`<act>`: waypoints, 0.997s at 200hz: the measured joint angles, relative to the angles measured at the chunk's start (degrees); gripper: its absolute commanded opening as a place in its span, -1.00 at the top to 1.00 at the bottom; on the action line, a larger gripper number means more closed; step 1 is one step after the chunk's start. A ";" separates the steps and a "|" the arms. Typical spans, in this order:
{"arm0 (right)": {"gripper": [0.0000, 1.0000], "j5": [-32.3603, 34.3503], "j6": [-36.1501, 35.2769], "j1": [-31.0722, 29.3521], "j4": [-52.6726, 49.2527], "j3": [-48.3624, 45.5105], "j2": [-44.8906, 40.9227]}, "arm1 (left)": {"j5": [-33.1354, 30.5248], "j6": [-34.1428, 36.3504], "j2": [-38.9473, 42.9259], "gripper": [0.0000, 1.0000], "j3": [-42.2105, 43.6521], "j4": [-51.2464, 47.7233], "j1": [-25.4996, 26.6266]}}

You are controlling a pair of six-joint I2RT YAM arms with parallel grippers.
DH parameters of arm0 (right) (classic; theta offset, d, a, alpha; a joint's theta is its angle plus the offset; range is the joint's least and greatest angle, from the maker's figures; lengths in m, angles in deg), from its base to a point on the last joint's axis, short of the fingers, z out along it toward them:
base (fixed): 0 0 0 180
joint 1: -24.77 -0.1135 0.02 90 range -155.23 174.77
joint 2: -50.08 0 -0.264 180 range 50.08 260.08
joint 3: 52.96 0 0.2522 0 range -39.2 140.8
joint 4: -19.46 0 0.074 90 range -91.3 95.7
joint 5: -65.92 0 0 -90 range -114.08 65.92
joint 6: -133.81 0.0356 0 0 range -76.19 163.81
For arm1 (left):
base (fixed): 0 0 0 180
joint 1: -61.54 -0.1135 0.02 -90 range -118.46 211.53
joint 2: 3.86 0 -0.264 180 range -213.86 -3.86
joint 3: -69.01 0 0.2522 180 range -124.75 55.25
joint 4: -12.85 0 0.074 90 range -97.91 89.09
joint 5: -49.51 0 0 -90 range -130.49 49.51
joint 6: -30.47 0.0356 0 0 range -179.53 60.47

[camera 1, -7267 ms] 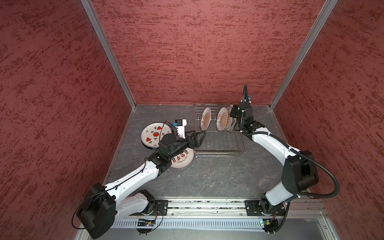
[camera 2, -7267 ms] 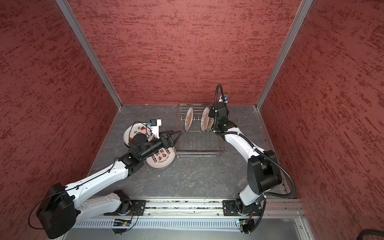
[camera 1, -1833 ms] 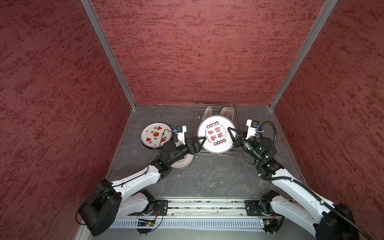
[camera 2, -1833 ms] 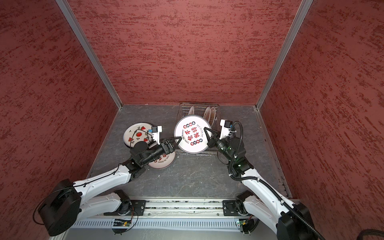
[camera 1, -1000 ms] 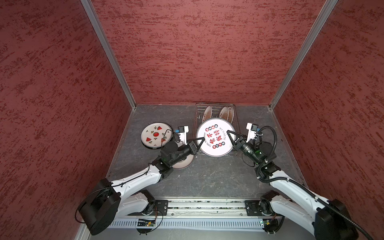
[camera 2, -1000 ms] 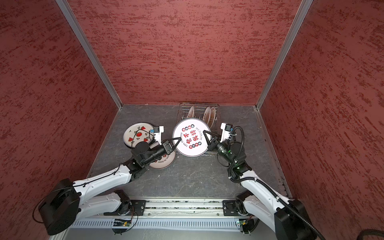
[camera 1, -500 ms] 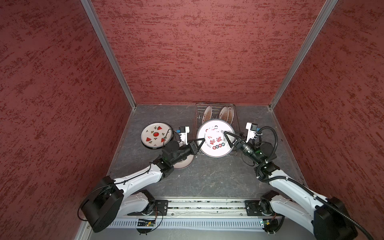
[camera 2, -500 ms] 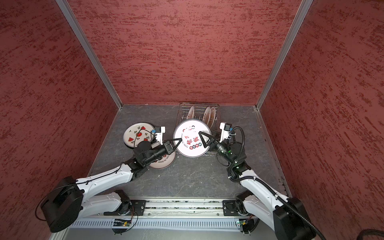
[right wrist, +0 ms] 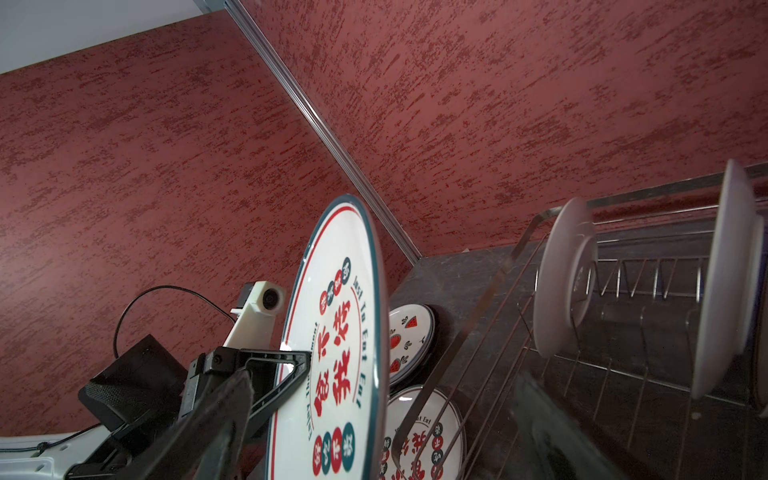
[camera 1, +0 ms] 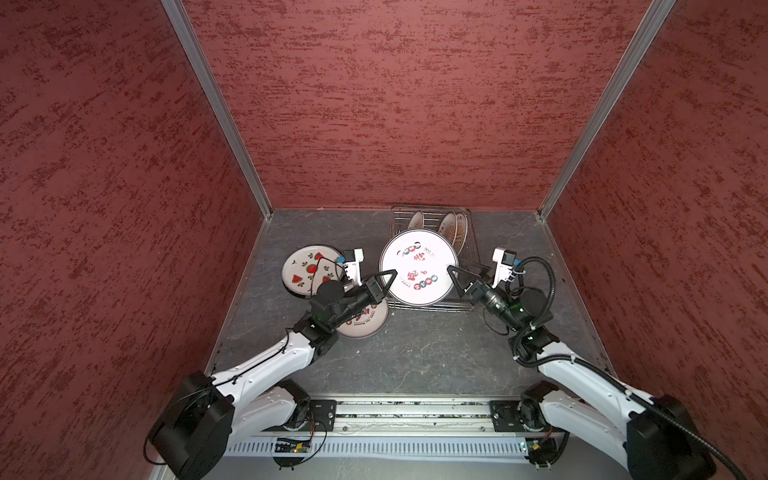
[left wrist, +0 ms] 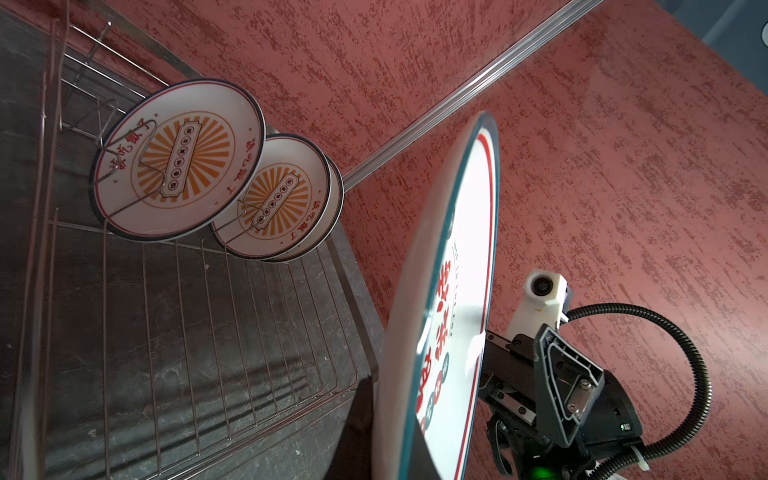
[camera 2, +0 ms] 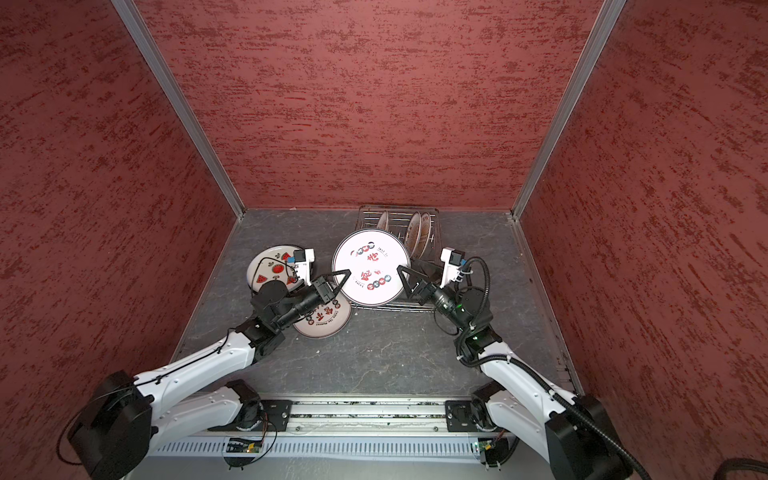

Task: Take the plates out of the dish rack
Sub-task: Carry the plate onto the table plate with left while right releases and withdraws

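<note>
Red-character plate (camera 1: 417, 266): raised over front part of dish rack (left wrist: 187, 332), printed face up, clear of prongs.
Left hand (camera 1: 390, 276): clenched on plate rim at rack's left side.
Right hand (camera 1: 452, 272): released, jaws wide apart either side of opposite rim.
Three racked plates (left wrist: 178, 162): upright in prongs at rack's back, orange sunburst print on two.
Watermelon plate (camera 1: 309, 270), second red-character plate (camera 1: 365, 326): flat on counter (camera 1: 415, 357), left of rack.

Dish rack (camera 1: 432, 308) mostly behind held plate (camera 1: 417, 272).
</note>
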 measured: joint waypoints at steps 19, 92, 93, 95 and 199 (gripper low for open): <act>-0.98 0.09 -0.24 0.00 -0.02 0.00 0.17 | 0.20 -0.07 2.14 1.00 0.33 -1.38 -1.49; -0.98 -0.33 -2.08 -1.11 -2.10 3.06 7.50 | 0.87 -4.28 8.52 1.00 6.08 -7.58 -15.19; -0.98 -0.33 -2.12 -1.16 -2.16 3.17 7.61 | 0.90 -4.33 8.59 1.00 6.14 -7.65 -15.30; -0.98 -0.33 -2.29 -1.36 -2.34 3.50 7.93 | 0.92 -4.48 8.94 1.00 6.38 -7.82 -15.74; -0.98 12.22 -13.62 -14.62 -16.20 22.80 25.57 | 2.58 -8.15 19.19 1.00 8.70 -25.66 -29.22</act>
